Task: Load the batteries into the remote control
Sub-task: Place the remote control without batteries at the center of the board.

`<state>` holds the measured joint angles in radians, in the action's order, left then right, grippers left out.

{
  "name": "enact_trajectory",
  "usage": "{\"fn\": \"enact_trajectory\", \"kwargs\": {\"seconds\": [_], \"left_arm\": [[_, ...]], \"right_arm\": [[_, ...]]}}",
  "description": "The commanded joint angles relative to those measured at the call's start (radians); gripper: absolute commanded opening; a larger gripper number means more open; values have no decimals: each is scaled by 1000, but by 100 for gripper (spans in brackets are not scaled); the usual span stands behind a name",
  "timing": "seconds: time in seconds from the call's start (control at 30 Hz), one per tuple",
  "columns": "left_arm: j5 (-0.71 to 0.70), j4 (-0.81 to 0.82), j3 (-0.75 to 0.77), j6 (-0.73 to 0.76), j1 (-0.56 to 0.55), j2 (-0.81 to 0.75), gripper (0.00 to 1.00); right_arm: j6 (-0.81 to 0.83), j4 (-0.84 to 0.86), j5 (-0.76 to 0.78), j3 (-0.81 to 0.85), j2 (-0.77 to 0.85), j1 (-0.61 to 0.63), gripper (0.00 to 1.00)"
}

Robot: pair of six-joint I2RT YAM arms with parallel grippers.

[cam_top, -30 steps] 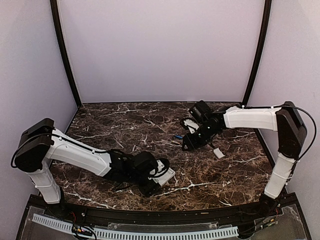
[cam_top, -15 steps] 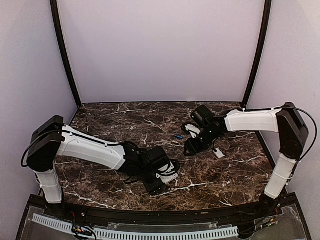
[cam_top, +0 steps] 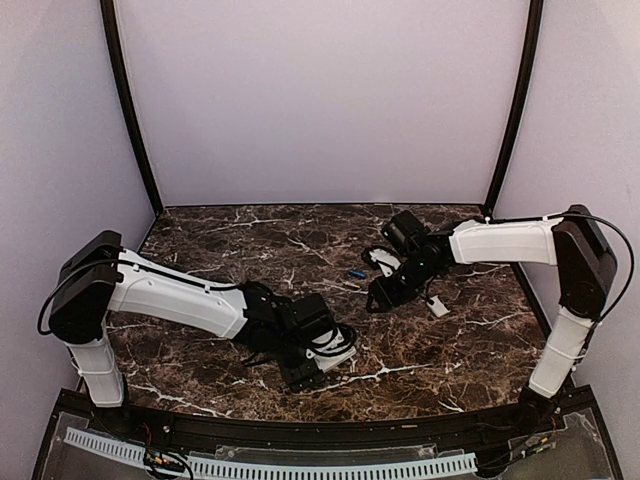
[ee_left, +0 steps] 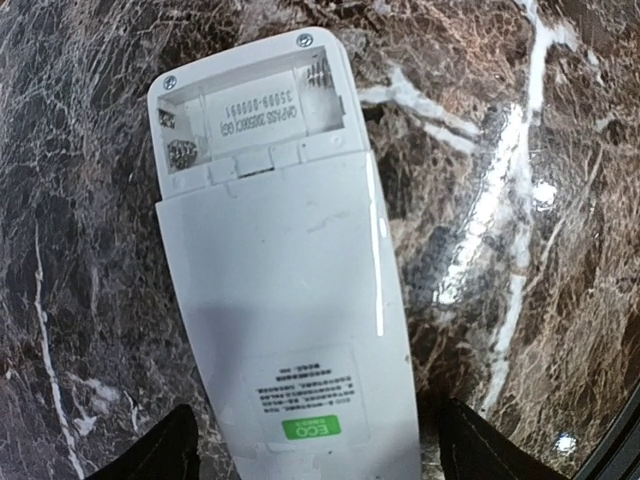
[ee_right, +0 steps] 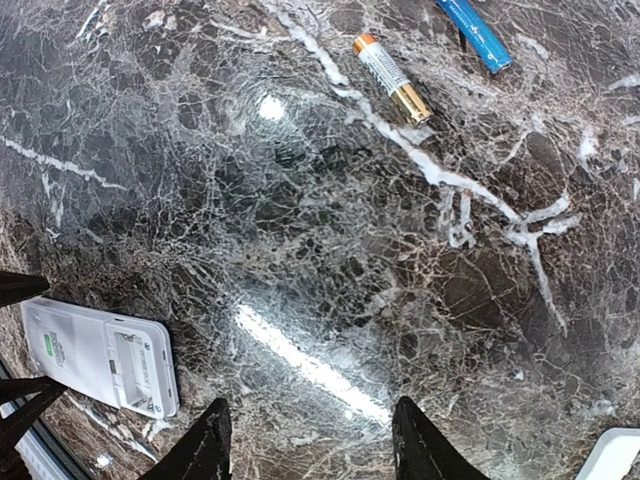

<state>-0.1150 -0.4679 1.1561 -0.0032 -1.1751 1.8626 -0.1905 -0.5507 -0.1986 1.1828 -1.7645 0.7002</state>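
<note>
Battery pick-up seems in hand: left gripper (ee_left: 318, 445) spread astride the remote control (ee_left: 290, 300), its battery bay (ee_left: 250, 120) empty, while the parted, empty right gripper (ee_right: 312, 440) likely must reach ahead for the batteries (ee_right: 392, 76).

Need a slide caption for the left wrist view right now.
Remote control face down on the marble table, battery bay open and empty, left fingers spread either side.

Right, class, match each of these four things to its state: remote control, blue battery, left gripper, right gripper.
1 remote control
2 blue battery
3 left gripper
4 right gripper

a open, nothing in it
b face down, compartment empty
c lying beside a gold-ended battery
d open, straddling the remote

Pairs: 1-b, 2-c, 3-d, 4-a
</note>
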Motion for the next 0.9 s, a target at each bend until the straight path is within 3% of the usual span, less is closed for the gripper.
{"fn": "enact_trajectory", "kwargs": {"seconds": [0.0,0.33,0.57,0.87], "left_arm": [[-118,-211,-64,33,26,37,82],[-168,-211,-73,30,62,20,84],[-57,-189,-86,52,63,-26,84],[86,-87,-105,36,100,-235,86]], "right_arm": [[17,-4,-9,24,-16,2,52],[37,-8,-24,58,-51,1,53],[74,-30,3,126,-95,0,52],[183,-89,107,340,-264,-19,49]]}}
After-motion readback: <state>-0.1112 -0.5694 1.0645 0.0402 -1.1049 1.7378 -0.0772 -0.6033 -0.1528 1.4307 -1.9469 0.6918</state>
